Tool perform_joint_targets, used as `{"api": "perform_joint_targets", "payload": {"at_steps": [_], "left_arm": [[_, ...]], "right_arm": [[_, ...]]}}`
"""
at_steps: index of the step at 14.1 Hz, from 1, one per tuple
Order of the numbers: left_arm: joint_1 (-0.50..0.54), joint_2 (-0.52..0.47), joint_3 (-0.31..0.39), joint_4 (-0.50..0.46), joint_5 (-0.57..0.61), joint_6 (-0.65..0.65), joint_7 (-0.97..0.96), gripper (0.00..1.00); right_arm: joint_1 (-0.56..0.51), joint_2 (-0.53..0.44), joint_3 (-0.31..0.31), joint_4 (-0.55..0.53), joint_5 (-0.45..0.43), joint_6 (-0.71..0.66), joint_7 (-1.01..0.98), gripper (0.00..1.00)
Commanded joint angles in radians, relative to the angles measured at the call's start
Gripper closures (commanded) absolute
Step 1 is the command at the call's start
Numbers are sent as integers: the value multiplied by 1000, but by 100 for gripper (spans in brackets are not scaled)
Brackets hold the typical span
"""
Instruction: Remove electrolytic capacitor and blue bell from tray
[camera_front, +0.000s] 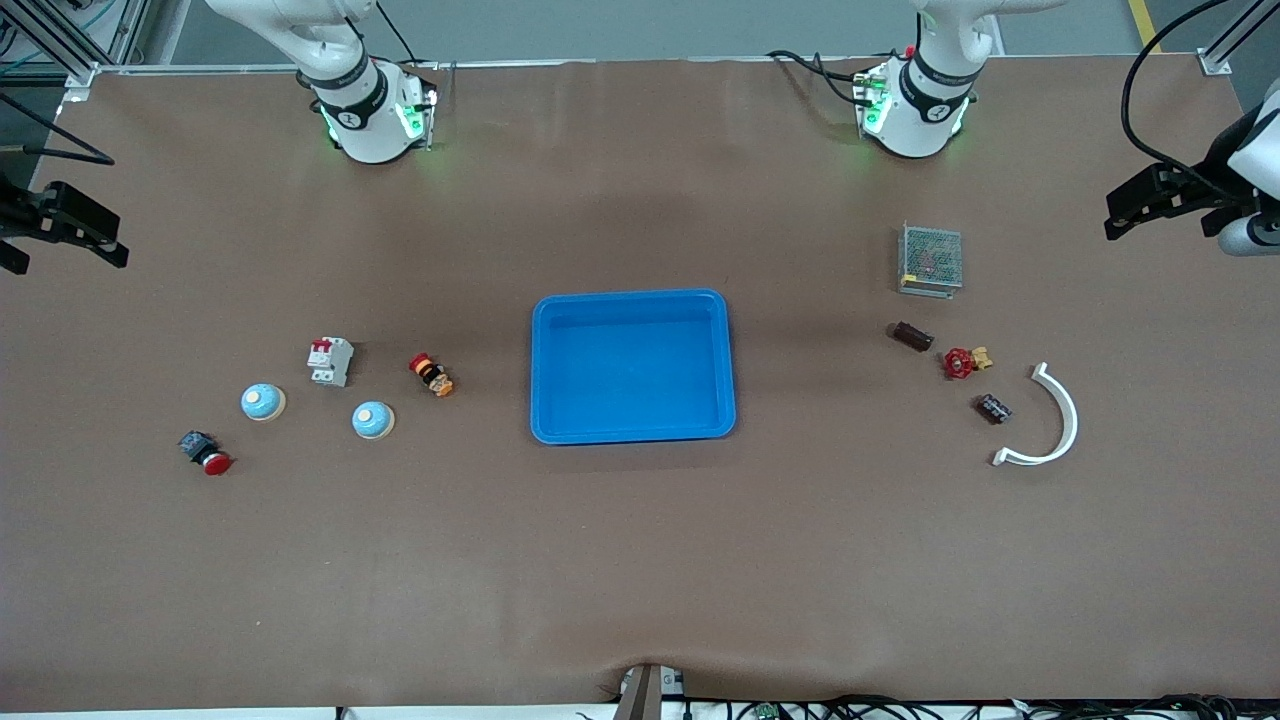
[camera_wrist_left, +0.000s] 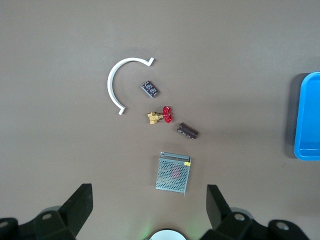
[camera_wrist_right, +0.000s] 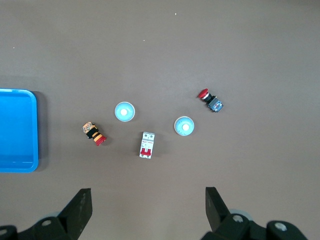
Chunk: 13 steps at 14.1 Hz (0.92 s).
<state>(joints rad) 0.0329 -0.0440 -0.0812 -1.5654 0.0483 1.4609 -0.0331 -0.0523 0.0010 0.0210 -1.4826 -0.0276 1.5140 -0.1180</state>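
Observation:
Two dark capacitors (camera_front: 912, 336) (camera_front: 993, 408) lie toward the left arm's end of the table; they also show in the left wrist view (camera_wrist_left: 187, 131) (camera_wrist_left: 150, 89). Two light-blue bells (camera_front: 263, 402) (camera_front: 372, 420) sit toward the right arm's end and also show in the right wrist view (camera_wrist_right: 184, 126) (camera_wrist_right: 124, 112). A blue tray (camera_front: 560, 320) sits empty mid-table. My left gripper (camera_wrist_left: 148, 190) is open and empty, high over the table's edge (camera_front: 1130, 205). My right gripper (camera_wrist_right: 148, 192) is open and empty, high over the other end (camera_front: 90, 235).
By the capacitors lie a metal mesh box (camera_front: 930, 259), a red valve (camera_front: 963, 362) and a white curved piece (camera_front: 1045, 420). By the bells lie a white breaker (camera_front: 330, 361), a red-and-orange switch (camera_front: 431, 375) and a red push button (camera_front: 205, 453).

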Motion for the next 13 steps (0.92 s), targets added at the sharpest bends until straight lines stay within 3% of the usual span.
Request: {"api": "perform_joint_targets", "payload": {"at_steps": [1, 7, 10, 13], "left_arm": [[5, -5, -3, 5, -11, -7, 24, 0], [9, -13, -2, 5, -8, -10, 10, 0], [9, -23, -3, 2, -8, -13, -1, 0], [5, -27, -5, 4, -8, -19, -1, 0]], "right_arm": [[-15, 10, 13, 31, -9, -15, 12, 0], [-4, 19, 13, 35, 5, 38, 17, 0], [8, 19, 19, 35, 6, 72, 234, 0], [43, 20, 19, 35, -14, 81, 259, 0]]}}
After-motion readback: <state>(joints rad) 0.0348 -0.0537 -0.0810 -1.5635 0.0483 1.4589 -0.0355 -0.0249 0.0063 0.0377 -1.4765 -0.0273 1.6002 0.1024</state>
